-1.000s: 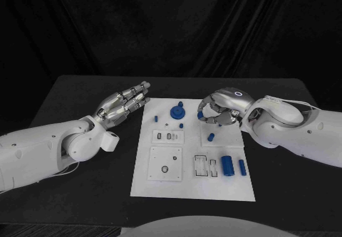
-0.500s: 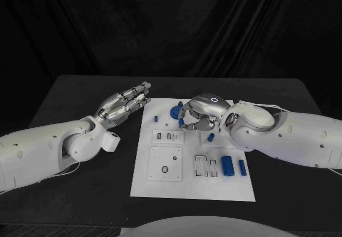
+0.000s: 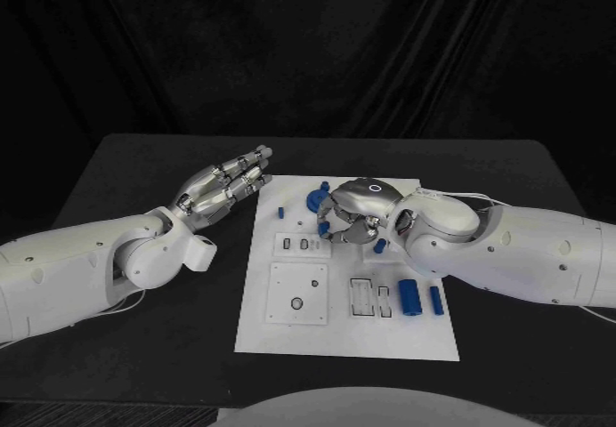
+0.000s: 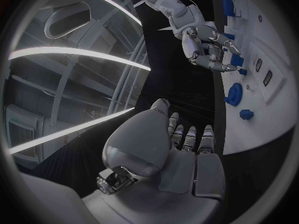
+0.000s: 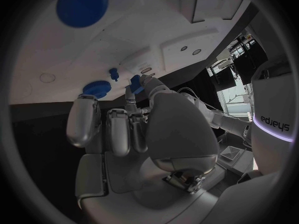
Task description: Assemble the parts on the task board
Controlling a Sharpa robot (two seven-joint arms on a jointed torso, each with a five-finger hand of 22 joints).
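A: While the left hand [image 3: 227, 186] is lying off the task board [image 3: 346, 347] over the black table [image 3: 141, 160], where is the right hand sitting?

B: Over the far half of the board. The right hand [image 3: 353, 210] is hanging palm down with its fingers curled downward, and a small blue part [image 3: 325, 227] is showing at its fingertips. From the right wrist view that blue part [image 5: 134, 81] is lying right at the tips, but I cannot tell whether the fingers are pinching it or only touching it.

A: And the left hand's fingers?

B: They are lying straight, close side by side, holding nothing. The left wrist view is showing the same flat hand [image 4: 181, 149], just beside the board's edge.

A: Where are the other parts sitting?

B: A round blue gear [image 3: 316, 204] is sitting on the far left part of the board, partly behind the right hand. A small blue peg [image 3: 280, 213] is standing near the left edge. Another blue piece [image 3: 381, 246] is sitting just under the right wrist. Nearer the robot, a blue cylinder [image 3: 409, 298] and a slimmer blue bar [image 3: 436, 301] are lying side by side, to the right of two slotted recesses [image 3: 371, 299].
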